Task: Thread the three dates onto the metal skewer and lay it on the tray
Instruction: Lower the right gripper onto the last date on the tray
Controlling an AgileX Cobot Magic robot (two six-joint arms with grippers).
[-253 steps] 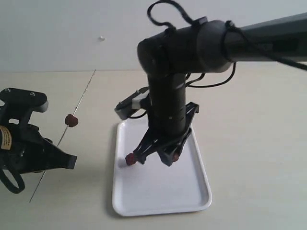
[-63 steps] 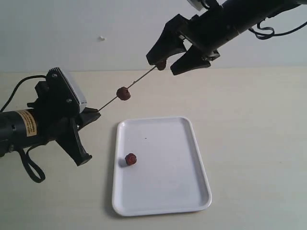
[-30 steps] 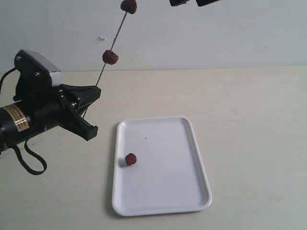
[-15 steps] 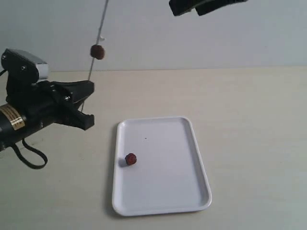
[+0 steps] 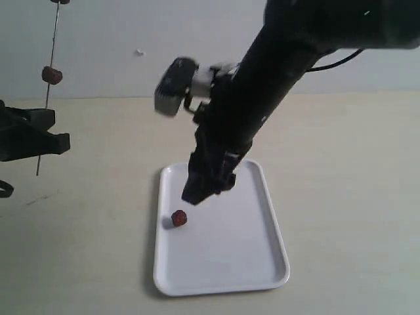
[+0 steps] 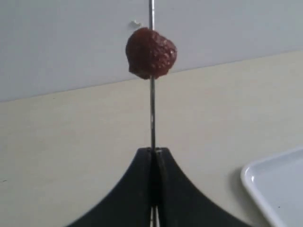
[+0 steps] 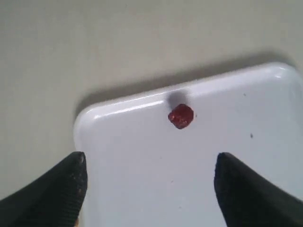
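My left gripper [image 5: 46,141] [image 6: 154,151] is shut on the metal skewer [image 5: 47,111] [image 6: 152,113], which stands nearly upright at the far left. One date [image 5: 52,75] [image 6: 151,53] sits threaded on the rod, and a second date [image 5: 60,1] shows at the top edge. The third date [image 5: 178,218] [image 7: 181,116] lies loose on the white tray [image 5: 256,262] [image 7: 142,189], near its left rim. My right gripper [image 5: 205,190] [image 7: 147,163] hangs open above the tray, a little above and right of that date, with nothing between its fingers.
The tray lies on a beige tabletop [image 5: 341,184] in front of a pale wall [image 5: 131,39]. The right arm [image 5: 262,85] slants down over the tray's far end.
The right arm has swung down from the top of the view to just above the tray. The left gripper has drawn back left and tipped the skewer upright.
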